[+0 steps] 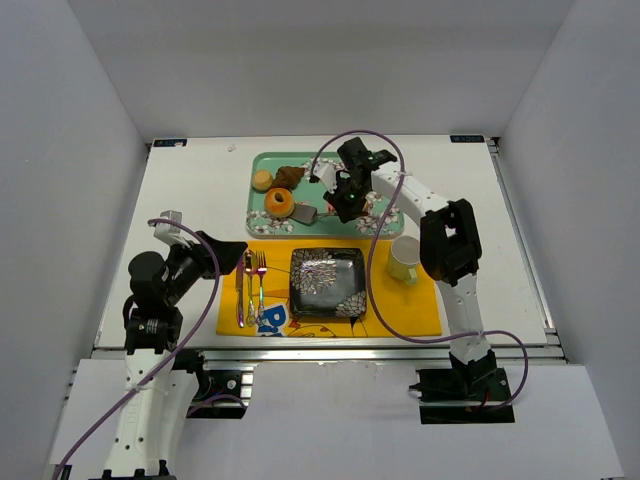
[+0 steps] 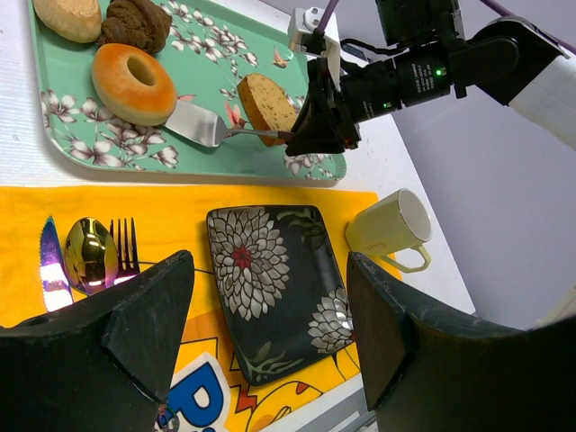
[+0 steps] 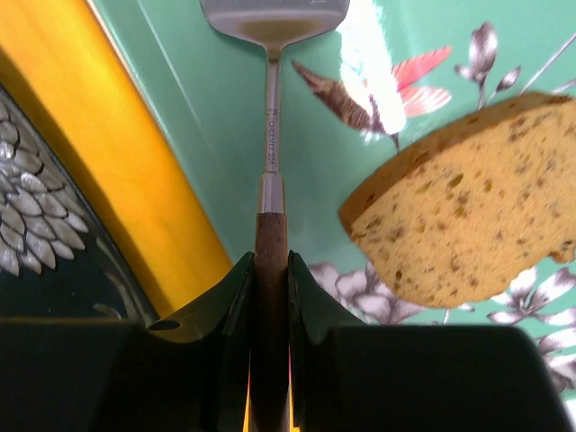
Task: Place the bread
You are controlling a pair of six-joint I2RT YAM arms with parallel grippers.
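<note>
The bread [image 2: 133, 81] lies on the green floral tray [image 2: 108, 144], next to a dark pastry [image 2: 135, 22] and a pale bun [image 2: 67, 16]. The right gripper [image 3: 268, 270] has its jaws pinching the wooden handle of a spatula [image 3: 270, 135], whose metal blade touches the bread's edge. The left gripper [image 2: 268, 270] hangs over the yellow placemat [image 2: 162, 207], jaws spread and holding nothing.

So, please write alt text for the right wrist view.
The right gripper is shut on the wooden handle of a metal spatula that reaches across a green floral tray, with a tan bread slice at image right.
</note>
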